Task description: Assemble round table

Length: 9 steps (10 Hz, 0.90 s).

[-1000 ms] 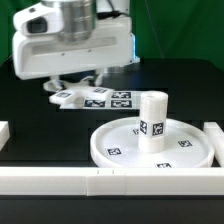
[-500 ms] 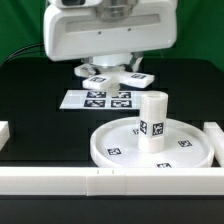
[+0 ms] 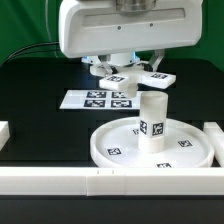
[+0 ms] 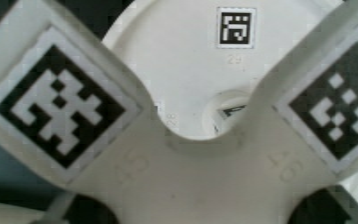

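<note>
gripper [image 3: 122,68] hanging above the leg [image 3: 151,122] | jaws clamping the cross-shaped piece [image 3: 152,78] | leg standing upright on the round disc [image 3: 100,138]

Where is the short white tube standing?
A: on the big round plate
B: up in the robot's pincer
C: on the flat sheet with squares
A: the leg stands upright on the round disc, while the pincer holds the cross-shaped piece.

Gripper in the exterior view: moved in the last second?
Yes. The gripper, holding the cross-shaped piece, went toward the exterior view's right: from the left end of the marker board to its right end, nearer the leg.
</note>
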Tool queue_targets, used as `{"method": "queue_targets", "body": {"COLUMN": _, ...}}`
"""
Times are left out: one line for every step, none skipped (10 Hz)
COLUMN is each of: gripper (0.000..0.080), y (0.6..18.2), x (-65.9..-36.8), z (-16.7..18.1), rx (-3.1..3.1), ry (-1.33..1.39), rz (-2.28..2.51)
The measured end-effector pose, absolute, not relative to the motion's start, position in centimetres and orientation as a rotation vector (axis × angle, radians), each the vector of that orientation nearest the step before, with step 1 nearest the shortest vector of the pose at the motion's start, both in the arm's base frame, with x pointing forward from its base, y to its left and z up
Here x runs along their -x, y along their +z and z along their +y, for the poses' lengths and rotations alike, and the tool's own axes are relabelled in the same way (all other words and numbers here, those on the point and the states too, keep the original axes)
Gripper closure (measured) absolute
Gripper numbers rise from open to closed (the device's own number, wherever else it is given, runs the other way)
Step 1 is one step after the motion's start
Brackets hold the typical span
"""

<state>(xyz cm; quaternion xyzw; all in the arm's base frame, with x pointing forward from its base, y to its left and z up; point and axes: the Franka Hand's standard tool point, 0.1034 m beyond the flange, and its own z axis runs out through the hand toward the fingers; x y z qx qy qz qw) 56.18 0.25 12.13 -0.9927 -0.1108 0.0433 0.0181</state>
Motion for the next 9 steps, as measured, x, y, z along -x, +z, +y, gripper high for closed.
{"method": "queue_targets", "body": {"gripper": 0.0351, "y": 12.1, "x": -56.2, "z": 0.3, "rx": 3.083, "ry": 0.135, "rz": -0.344}}
{"method": "queue_targets", "body": {"gripper": 0.0351, "y": 12.3, "x": -56.2, "z": 0.5, "rx": 3.085, "ry": 0.133, "rz": -0.34}}
{"method": "queue_targets", "body": {"gripper": 0.0351, "y": 13.1, "x": -56.5, "z": 1.5, "rx": 3.087, "ry": 0.116, "rz": -0.329}}
{"method": "queue_targets", "body": {"gripper": 0.0351, "y": 13.6, "x": -56.8, "z": 2.4, "rx": 3.087, "ry": 0.103, "rz": -0.329}}
{"method": "queue_targets", "body": {"gripper": 0.0351, "y": 13.7, "x": -56.9, "z": 2.9, "rx": 3.087, "ry": 0.099, "rz": -0.328}}
{"method": "queue_targets", "body": {"gripper": 0.0351, "y": 13.7, "x": -56.9, "z": 3.5, "rx": 3.085, "ry": 0.098, "rz": -0.336}}
{"method": "queue_targets", "body": {"gripper": 0.0351, "y": 13.5, "x": -56.9, "z": 3.7, "rx": 3.084, "ry": 0.089, "rz": -0.342}}
{"method": "queue_targets", "body": {"gripper": 0.0351, "y": 12.9, "x": -56.6, "z": 3.6, "rx": 3.086, "ry": 0.085, "rz": -0.34}}
{"method": "queue_targets", "body": {"gripper": 0.0351, "y": 12.5, "x": -56.4, "z": 3.6, "rx": 3.086, "ry": 0.096, "rz": -0.34}}
